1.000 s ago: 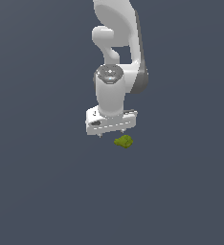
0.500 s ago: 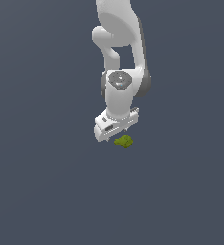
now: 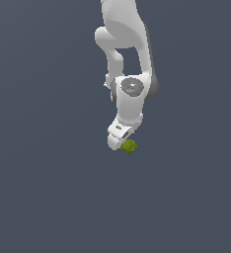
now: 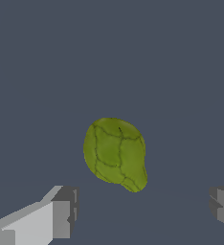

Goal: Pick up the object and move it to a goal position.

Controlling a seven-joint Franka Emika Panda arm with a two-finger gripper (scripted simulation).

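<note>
Grey floor, object, claw apart

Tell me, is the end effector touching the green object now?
Apart. In the wrist view, the object lies clear of both fingers of the open end effector.

The floor is flat and dark grey-blue, the same all over, with no lines or marks on it. One thing lies on it: the object, a small green lump with a bumpy skin made of little flat patches. In the wrist view the object looks round and fat at one end and thinner at the other end.
</note>
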